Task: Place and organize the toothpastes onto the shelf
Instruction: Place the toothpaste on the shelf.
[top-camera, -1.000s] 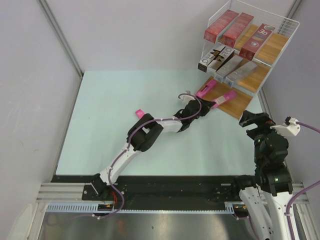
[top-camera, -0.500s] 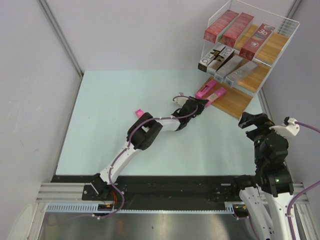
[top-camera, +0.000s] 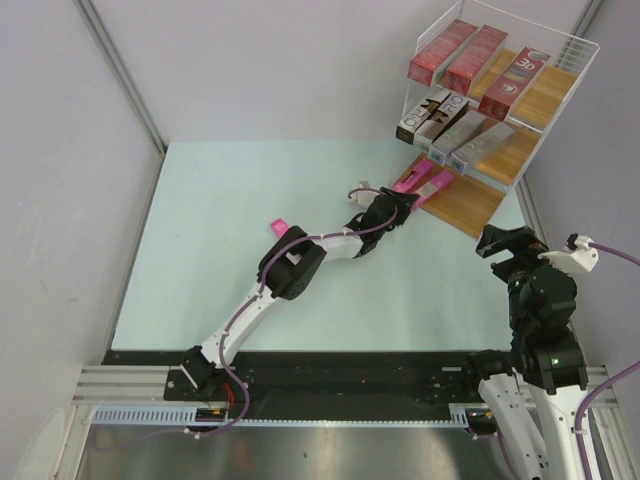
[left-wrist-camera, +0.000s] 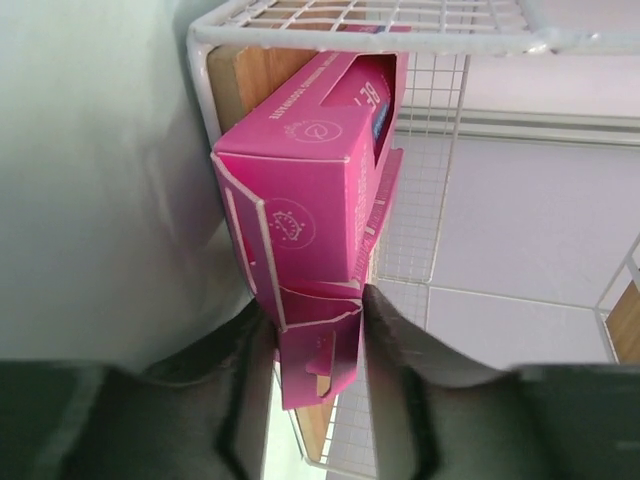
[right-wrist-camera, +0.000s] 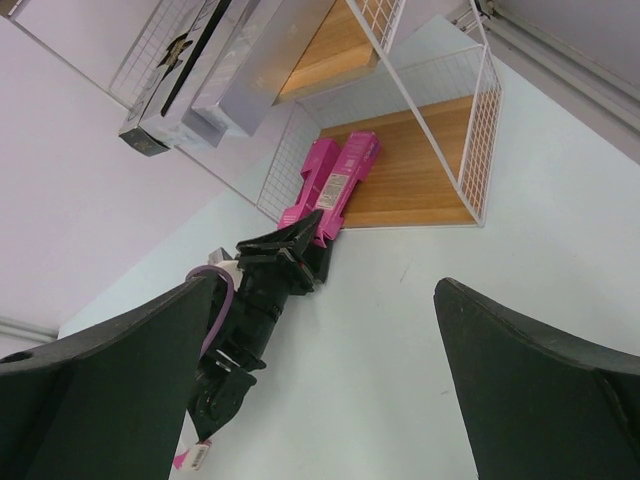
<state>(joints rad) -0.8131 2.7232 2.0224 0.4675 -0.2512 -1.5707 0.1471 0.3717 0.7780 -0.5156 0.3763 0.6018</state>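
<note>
Left jaws flank the pink carton (left-wrist-camera: 300, 190) on the shelf (top-camera: 472, 206) (grip unclear); right jaws spread wide.

the pink carton (left-wrist-camera: 300, 200) has its open end flap between the dark fingers (left-wrist-camera: 400, 350) of the left gripper (left-wrist-camera: 317, 306); whether they pinch it is unclear. ahead of the claw, the carton lies along the wooden board (left-wrist-camera: 268, 72) of the shelf (left-wrist-camera: 425, 200).

Pink carton (left-wrist-camera: 310, 190) of matt printed card — shelf (left-wrist-camera: 350, 38) of white-coated wire, boards (right-wrist-camera: 400, 170) of pale smooth wood; counter (top-camera: 230, 220) matt.
</note>
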